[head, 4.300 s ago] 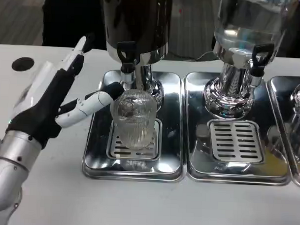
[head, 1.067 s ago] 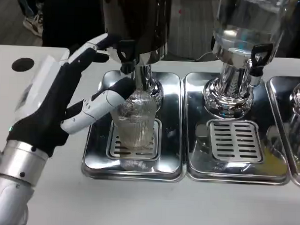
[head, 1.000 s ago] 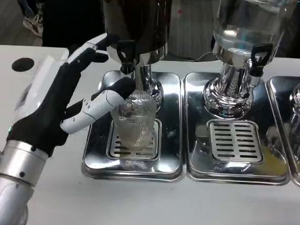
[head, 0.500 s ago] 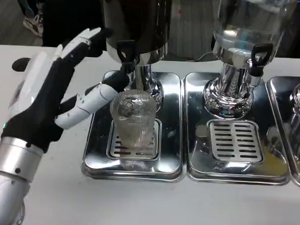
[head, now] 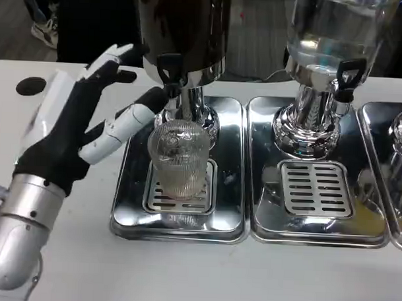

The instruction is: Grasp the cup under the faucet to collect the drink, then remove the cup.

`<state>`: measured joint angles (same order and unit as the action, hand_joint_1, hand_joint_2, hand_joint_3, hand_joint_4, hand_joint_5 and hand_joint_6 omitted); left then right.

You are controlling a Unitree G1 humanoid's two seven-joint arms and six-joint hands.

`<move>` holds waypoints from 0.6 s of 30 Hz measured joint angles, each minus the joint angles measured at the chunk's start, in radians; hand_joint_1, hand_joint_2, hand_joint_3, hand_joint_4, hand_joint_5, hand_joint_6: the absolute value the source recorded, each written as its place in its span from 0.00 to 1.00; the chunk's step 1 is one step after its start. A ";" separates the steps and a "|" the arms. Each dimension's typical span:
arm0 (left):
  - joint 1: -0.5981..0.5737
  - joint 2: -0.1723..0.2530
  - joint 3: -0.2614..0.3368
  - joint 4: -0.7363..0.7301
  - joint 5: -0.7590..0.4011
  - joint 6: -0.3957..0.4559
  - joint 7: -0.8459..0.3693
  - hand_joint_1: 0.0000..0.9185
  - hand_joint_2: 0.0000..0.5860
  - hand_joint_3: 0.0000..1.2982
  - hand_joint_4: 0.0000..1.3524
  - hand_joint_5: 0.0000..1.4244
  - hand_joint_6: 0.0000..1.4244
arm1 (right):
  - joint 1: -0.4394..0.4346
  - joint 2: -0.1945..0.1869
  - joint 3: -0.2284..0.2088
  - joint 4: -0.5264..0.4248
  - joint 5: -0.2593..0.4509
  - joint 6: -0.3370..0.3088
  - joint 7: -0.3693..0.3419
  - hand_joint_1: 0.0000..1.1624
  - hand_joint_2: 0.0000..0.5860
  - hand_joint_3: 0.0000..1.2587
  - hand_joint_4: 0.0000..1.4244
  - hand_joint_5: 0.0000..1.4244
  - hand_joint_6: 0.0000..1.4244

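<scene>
A clear ribbed cup [head: 179,158] stands upright on the grate of the left drip tray [head: 177,216], right under the black faucet [head: 169,71] of the dark drink dispenser [head: 182,31]. My left hand [head: 80,123] hovers to the cup's left with its fingers spread. The thumb [head: 126,121] points at the cup's upper left without touching it, and the other fingers reach up beside the dispenser. The hand holds nothing.
A second dispenser [head: 330,43] of clear liquid stands over the middle drip tray [head: 315,187], with its own black tap [head: 345,76]. A third tray [head: 392,170] shows at the right edge. A dark round hole [head: 30,86] marks the table at far left.
My left hand had its thumb against the cup a second ago; it has since drawn back to the left and risen a little. The cup stays put.
</scene>
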<state>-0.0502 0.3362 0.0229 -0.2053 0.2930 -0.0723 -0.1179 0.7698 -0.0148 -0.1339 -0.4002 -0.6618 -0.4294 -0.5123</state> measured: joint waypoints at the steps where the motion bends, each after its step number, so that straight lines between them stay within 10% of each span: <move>1: -0.004 0.000 -0.005 0.006 0.000 0.000 0.000 0.00 0.09 0.17 0.01 0.17 0.00 | 0.000 0.000 -0.001 0.000 0.001 0.000 0.000 0.60 0.89 0.31 0.28 0.21 0.13; 18: -0.042 0.000 -0.021 0.031 -0.001 0.000 0.001 0.00 0.09 0.18 0.13 0.17 0.00 | -0.001 0.000 -0.009 0.002 0.016 0.000 0.000 0.59 0.89 0.31 0.28 0.21 0.14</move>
<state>-0.0922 0.3366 0.0019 -0.1745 0.2922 -0.0725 -0.1173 0.7685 -0.0149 -0.1433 -0.3987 -0.6463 -0.4296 -0.5122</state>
